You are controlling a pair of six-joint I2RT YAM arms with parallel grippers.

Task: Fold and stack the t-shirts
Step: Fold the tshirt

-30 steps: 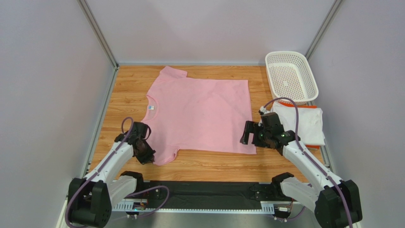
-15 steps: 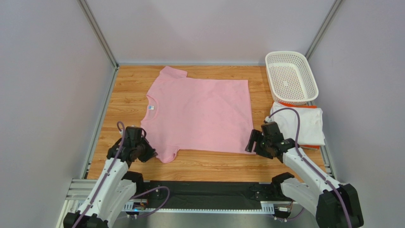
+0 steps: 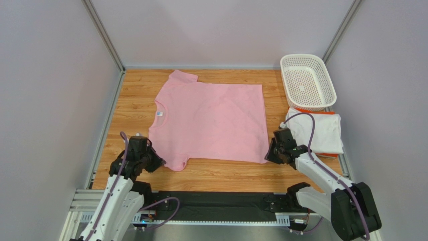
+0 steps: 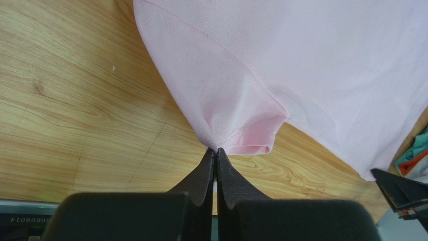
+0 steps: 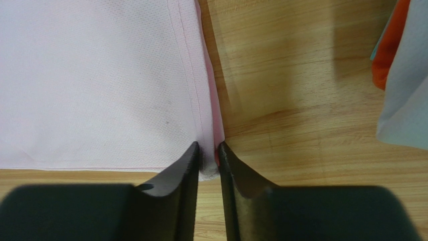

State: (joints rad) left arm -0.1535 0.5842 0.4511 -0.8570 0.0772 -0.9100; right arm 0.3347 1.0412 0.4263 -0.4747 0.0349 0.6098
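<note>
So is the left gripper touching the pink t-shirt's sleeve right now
Touching. The left wrist view shows the left gripper shut on the tip of the pink t-shirt's sleeve, the cloth pinched to a point between its fingers.

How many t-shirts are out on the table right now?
At least 4: the pink t-shirt spread flat mid-table, and the white t-shirt folded at the right on top of an orange and a teal one, just in front of the basket. More could lie hidden beneath it.

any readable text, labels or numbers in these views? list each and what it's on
"8069014": appears mirrored or upside down on a dark strip at the bottom left of the left wrist view, digits uncertain.
Neck tag inside the collar of the pink shirt: small white and blue label, too small to read.
White shirt, basket: no text visible.
</note>
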